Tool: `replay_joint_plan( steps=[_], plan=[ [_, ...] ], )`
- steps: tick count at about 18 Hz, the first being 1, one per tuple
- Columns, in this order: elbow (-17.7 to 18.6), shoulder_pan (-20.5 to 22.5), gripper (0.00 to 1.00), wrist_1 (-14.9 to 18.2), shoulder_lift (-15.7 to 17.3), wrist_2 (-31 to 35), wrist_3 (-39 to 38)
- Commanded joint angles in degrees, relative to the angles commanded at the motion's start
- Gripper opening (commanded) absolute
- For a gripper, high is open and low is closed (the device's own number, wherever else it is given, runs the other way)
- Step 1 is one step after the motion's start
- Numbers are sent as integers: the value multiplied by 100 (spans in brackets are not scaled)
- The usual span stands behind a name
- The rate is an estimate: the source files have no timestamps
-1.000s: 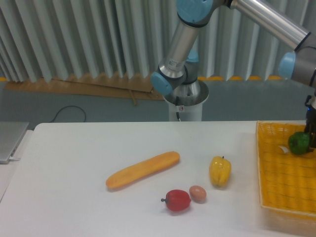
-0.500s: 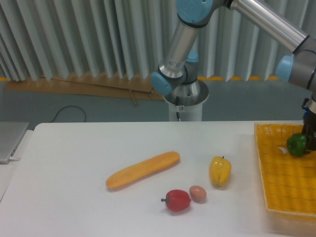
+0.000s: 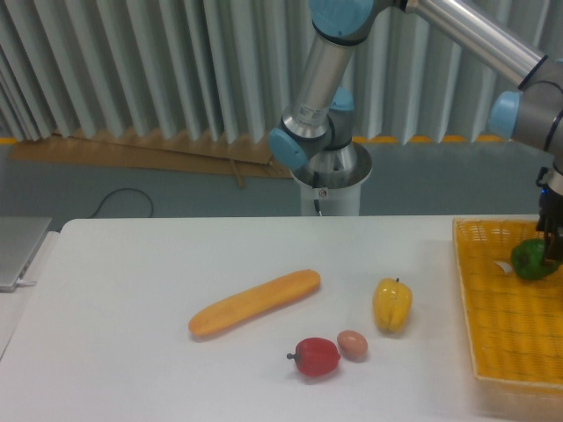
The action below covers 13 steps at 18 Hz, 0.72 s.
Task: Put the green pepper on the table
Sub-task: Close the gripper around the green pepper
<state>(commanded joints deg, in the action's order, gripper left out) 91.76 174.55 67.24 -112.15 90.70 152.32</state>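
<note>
The green pepper point(image 3: 530, 260) is small, glossy and dark green, and it sits over the back part of the yellow mesh basket point(image 3: 493, 308) at the far right. My gripper point(image 3: 551, 249) comes down from above at the frame's right edge, its dark fingers closed against the pepper's right side. The edge of the picture cuts off part of the gripper. The white table point(image 3: 132, 290) stretches out to the left of the basket.
A long orange vegetable point(image 3: 255, 302) lies mid-table. A yellow pepper point(image 3: 392, 304), a red round fruit with a stem point(image 3: 317, 356) and a small tan egg-like item point(image 3: 352, 345) sit nearer the front. A laptop corner point(image 3: 19, 251) is at the left edge.
The pepper and gripper have shifted only slightly over the basket. The arm's elbow has drifted a little to the left, and the basket's left edge has moved slightly left.
</note>
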Motion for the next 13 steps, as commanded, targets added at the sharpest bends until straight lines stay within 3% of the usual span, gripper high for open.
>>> replay_joint_plan(
  steps=[13],
  plan=[
    [-140,-44,100,-18,-88,26,-220]
  ],
)
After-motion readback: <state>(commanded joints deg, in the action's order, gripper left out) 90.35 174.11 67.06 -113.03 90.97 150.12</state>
